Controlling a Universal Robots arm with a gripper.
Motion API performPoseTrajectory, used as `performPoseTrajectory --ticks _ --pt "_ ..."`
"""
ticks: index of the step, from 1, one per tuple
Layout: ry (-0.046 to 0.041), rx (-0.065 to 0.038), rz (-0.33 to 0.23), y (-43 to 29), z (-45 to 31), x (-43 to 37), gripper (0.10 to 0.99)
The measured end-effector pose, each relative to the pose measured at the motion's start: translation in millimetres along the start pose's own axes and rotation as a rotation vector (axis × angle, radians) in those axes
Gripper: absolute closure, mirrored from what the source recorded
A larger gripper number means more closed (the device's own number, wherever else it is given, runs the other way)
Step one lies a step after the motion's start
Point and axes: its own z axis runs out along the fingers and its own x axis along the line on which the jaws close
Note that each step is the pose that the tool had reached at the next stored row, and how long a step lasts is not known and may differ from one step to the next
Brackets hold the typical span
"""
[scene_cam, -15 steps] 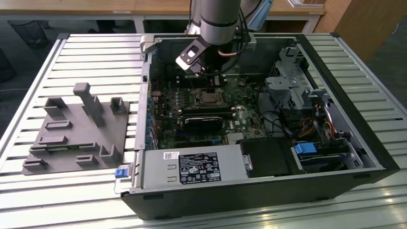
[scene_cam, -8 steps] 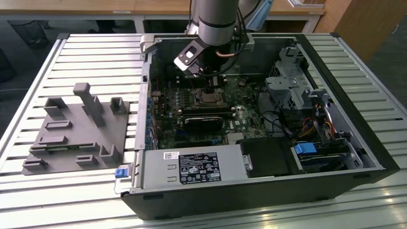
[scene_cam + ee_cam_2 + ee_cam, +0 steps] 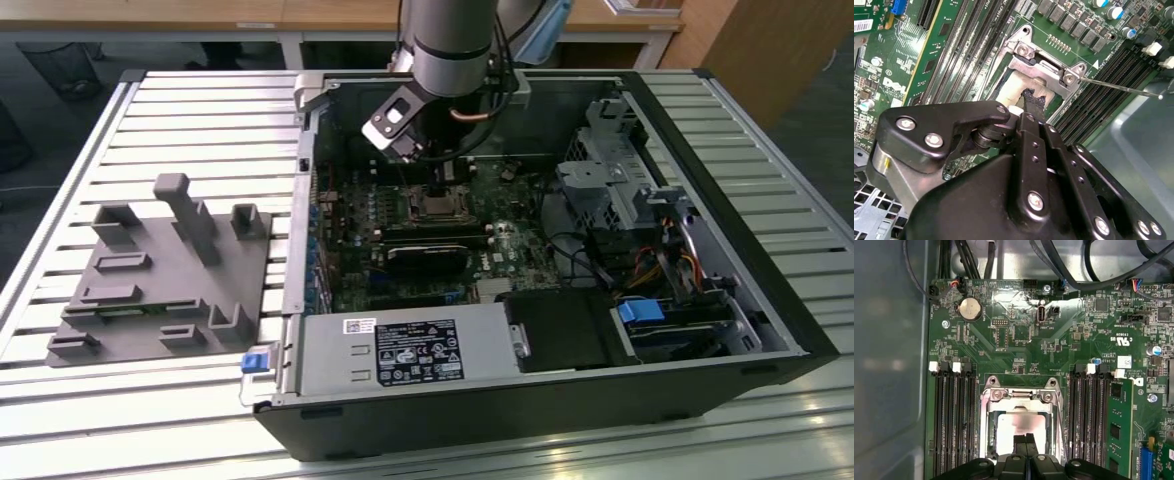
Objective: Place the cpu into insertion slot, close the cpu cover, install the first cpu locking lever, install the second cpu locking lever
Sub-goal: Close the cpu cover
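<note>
Cpu lies flat in the insertion slot on the green board. The metal cpu cover looks to be down around it. Right at its shiny top is the end effector, with 2 fingers pressed together and holding nothing. 1 thin locking lever sticks out to the side. I think the chip is light, thin and stiff, but easy to hurt. Its smooth top looks slippery, so its 4 edges are the best place to hold it.
</note>
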Motion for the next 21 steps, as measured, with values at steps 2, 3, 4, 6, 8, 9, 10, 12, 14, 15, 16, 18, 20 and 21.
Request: performPoseTrajectory --ticks 2,3,4,6,8,9,10,12,14,15,16,18,20,21 --pt "0.0001 0.000 0.000 -1.5 0.7 0.0 0.980" --pt "0.0000 0.000 0.000 -2.6 1.1 0.0 0.980" --pt "0.0001 0.000 0.000 -3.7 1.6 0.0 0.980" --pt "0.0000 0.000 0.000 -5.6 3.2 0.0 0.980" --pt "0.0000 0.000 0.000 -7.8 5.4 -0.1 0.980" --pt "0.0000 0.000 0.000 -9.0 6.6 -0.1 0.980" --pt "0.0000 0.000 0.000 -10.0 7.9 -0.2 0.980" --pt "0.0001 0.000 0.000 -11.3 10.8 -0.2 0.980" --pt "-0.0001 0.000 0.000 -11.7 15.1 -0.2 0.980" --pt "-0.0001 0.000 -0.001 -11.8 16.7 -0.3 0.980" --pt "-0.0003 0.000 0.000 -11.8 18.1 -0.3 0.980" --pt "-0.0017 0.001 0.000 -12.0 20.2 -0.6 0.980" --pt "-0.0016 0.001 0.000 -12.0 21.4 -0.6 0.980" --pt "-0.0012 0.001 0.000 -12.1 21.5 -0.6 0.980"
